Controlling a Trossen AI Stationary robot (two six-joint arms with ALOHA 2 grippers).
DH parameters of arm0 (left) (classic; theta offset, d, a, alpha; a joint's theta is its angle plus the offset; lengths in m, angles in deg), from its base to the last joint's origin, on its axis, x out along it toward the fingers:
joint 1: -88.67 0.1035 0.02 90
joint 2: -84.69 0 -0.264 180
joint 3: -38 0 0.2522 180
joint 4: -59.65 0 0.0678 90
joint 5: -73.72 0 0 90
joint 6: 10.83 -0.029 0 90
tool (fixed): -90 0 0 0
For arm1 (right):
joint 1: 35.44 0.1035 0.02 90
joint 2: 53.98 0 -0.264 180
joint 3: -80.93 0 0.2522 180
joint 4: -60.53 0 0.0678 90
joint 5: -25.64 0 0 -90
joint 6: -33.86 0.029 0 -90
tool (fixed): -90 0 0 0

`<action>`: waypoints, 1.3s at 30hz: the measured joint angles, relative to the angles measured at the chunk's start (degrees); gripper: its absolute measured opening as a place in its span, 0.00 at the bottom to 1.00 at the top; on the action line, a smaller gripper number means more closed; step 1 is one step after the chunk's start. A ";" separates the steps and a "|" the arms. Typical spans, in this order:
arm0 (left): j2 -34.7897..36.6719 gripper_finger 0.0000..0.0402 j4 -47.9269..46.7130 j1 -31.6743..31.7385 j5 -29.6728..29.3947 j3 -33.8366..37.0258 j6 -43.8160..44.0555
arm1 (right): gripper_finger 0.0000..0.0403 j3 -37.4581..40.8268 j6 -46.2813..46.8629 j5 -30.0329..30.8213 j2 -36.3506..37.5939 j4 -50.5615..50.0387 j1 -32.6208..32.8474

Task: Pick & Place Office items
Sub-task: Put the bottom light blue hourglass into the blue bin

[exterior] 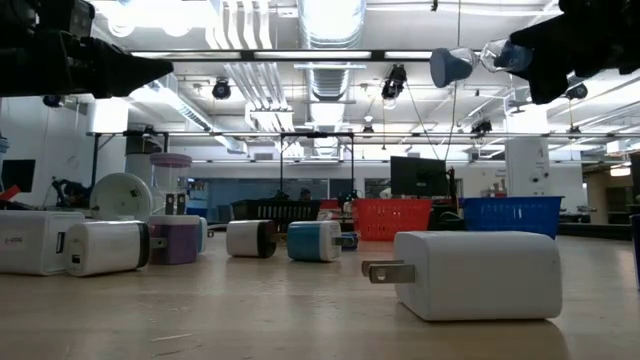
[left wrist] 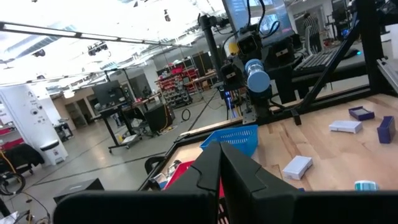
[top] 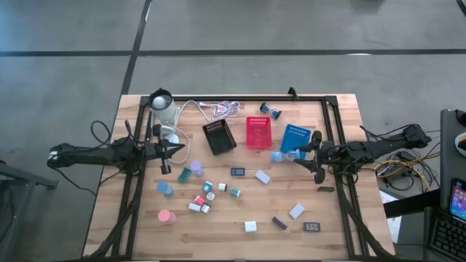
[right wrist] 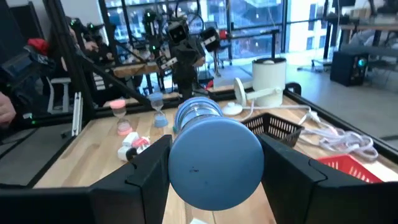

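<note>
Right gripper [right wrist: 214, 163]: its two dark fingers [right wrist: 146, 171] are closed on a blue-capped hourglass [right wrist: 214, 158], one finger on each side of it. The hourglass sits squarely between them, its round end face toward the wrist camera. In the high view the hourglass [top: 277, 156] is held raised just in front of the blue tray [top: 295, 137], at the right part of the worktop [top: 240, 236]. The low view shows the hourglass [exterior: 452, 67] well clear of the wooden surface, projecting from the dark gripper body.

Left gripper [top: 182, 148]: fingers [left wrist: 239, 177] are pressed together and hold nothing. It hovers above the left part of the worktop, close to a lavender-capped hourglass [top: 196, 167] and a teal block [top: 185, 175].

Remaining office items lie loose on the worktop. Nearest the front edge: a white block [top: 250, 226], a small dark rectangle [top: 312, 226], a white block by it [top: 296, 211] and a pink-capped hourglass [top: 166, 216]. Mid-worktop: a second blue-capped hourglass [top: 164, 189], a cluster of small white, teal and pink blocks [top: 204, 198], and another white block [top: 263, 176].

Farther back, in a row: black tray [top: 218, 136], red tray [top: 258, 132], blue tray. A white coiled cable [top: 218, 110] lies near the rear edge.
</note>
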 joint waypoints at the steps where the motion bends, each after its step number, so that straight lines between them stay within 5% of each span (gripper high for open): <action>1: 0.00 0.03 0.27 0.00 0.00 0.00 -0.01 | 0.49 0.70 -0.28 -0.02 0.02 0.86 0.00; 27: 0.00 0.03 1.42 0.00 0.00 0.00 0.17 | 0.50 7.90 -0.77 -0.67 0.04 8.79 -0.02; 39: 0.00 0.03 1.42 0.00 0.00 0.00 0.23 | 0.50 -0.05 -2.28 0.01 -0.99 4.36 -0.01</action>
